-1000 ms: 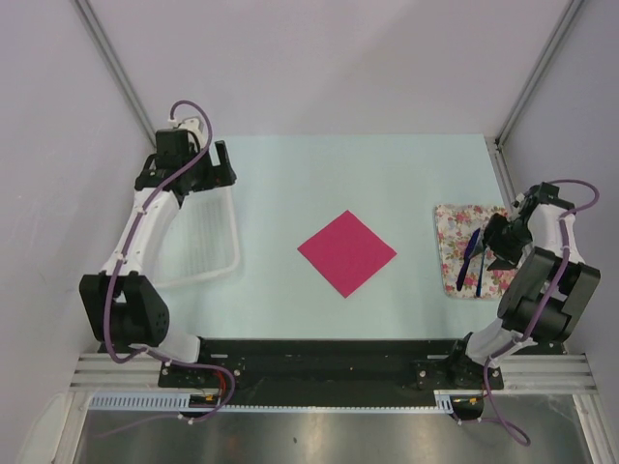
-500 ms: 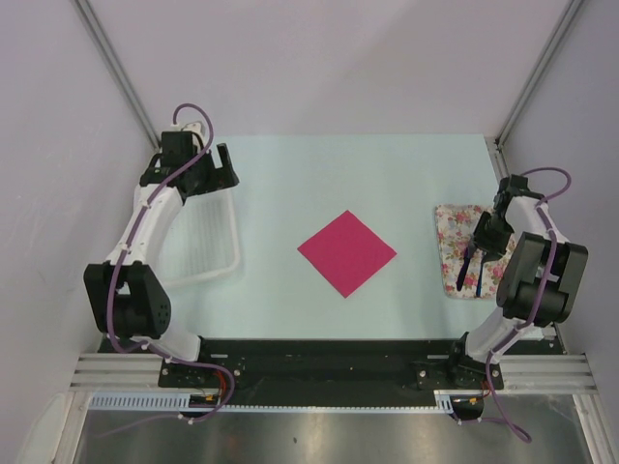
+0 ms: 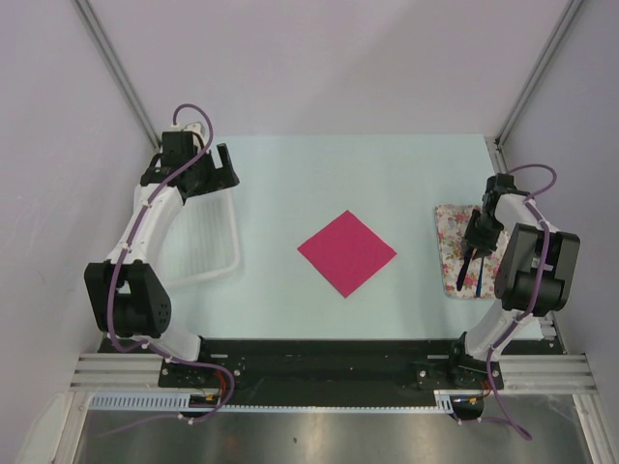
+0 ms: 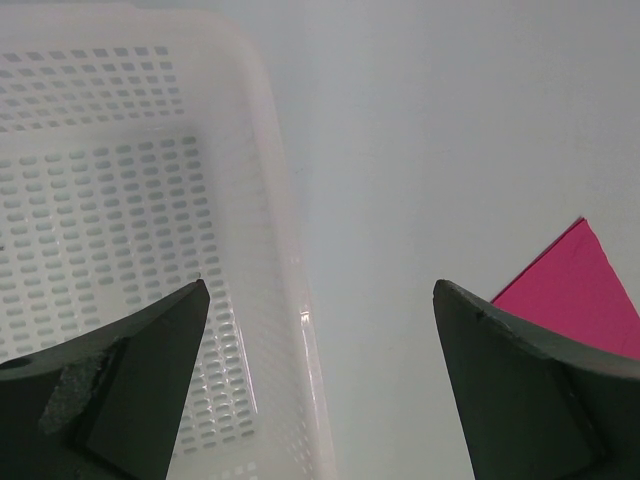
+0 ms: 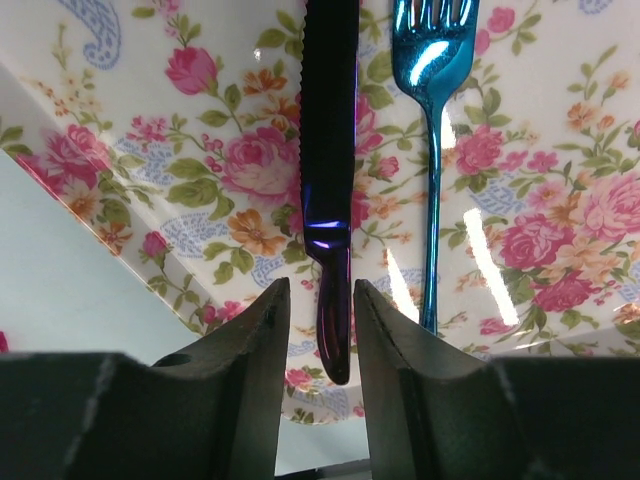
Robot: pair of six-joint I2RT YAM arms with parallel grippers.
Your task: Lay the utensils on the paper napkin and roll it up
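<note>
Top external: pale green table (image 3: 387,174), plain grey walls (image 3: 319,58), pink napkin (image 3: 346,253) dead centre. Left claw (image 4: 320,290) spread wide over basket (image 4: 280,200); right claw (image 5: 320,290) straddling knife (image 5: 330,150), can't tell if pinching.

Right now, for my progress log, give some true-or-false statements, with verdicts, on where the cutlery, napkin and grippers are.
The napkin has no utensil on it. True.
The knife and fork lie on the floral tray. True.
The left gripper holds a fork. False: it is open and empty, by the rim of the white basket.
The right gripper hovers over the napkin. False: it is over the tray, fingers either side of the knife handle.
</note>
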